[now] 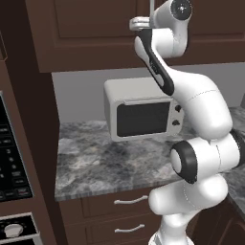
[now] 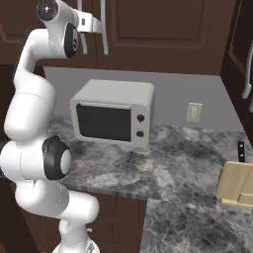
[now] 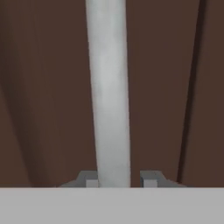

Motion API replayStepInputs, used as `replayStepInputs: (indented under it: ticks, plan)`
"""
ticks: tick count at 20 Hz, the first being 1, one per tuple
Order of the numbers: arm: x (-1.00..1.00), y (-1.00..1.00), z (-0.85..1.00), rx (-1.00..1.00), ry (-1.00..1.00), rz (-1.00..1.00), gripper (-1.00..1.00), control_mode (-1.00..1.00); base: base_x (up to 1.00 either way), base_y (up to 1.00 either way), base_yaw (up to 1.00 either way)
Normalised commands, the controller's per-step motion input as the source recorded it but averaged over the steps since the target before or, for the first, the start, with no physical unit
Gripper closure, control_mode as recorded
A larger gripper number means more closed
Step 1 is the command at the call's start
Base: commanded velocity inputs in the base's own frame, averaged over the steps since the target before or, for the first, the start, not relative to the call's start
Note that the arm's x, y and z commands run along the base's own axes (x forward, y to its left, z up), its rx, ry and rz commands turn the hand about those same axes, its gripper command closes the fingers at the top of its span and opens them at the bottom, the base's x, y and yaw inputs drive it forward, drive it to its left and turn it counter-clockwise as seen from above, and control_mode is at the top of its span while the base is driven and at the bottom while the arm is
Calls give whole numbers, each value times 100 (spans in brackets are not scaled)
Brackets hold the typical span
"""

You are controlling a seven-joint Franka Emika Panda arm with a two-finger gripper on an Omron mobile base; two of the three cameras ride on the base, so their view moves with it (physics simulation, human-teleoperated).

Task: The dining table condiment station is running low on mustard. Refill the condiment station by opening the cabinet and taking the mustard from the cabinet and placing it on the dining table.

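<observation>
The cabinet [image 1: 86,33] [image 2: 158,29] is a dark brown wall unit above the counter, and its door [image 3: 43,87] is closed. My gripper [image 1: 143,22] [image 2: 97,22] [image 3: 119,180] is raised to the door's long silver bar handle [image 1: 152,7] [image 2: 105,42] [image 3: 109,87]. In the hand view the bar runs straight up between the two fingertips [image 3: 89,179], which sit open on either side of it. The mustard is hidden behind the door. The dining table is out of view.
A white microwave [image 1: 143,115] [image 2: 113,116] stands on the grey marbled counter [image 1: 95,162] [image 2: 188,158] below the cabinet. An oven control panel [image 1: 12,158] is at far left, drawers [image 1: 129,201] lie under the counter, and a wooden knife block [image 2: 237,185] is at right.
</observation>
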Motion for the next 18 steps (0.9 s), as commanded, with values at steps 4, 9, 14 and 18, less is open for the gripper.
replayStepInputs:
  ticks: [4, 9, 14, 18]
  plan:
    - [-36, 1, 0, 0, 6, 9, 100, -100, 0, 0, 0]
    - [-97, 23, 1, -5, 4, 15, 100, -100, 0, 0, 0]
    - [-100, 38, 11, -2, 0, 20, 100, -100, 0, 0, 0]
    - [-100, 44, 10, 0, 0, 18, 100, -100, 0, 0, 0]
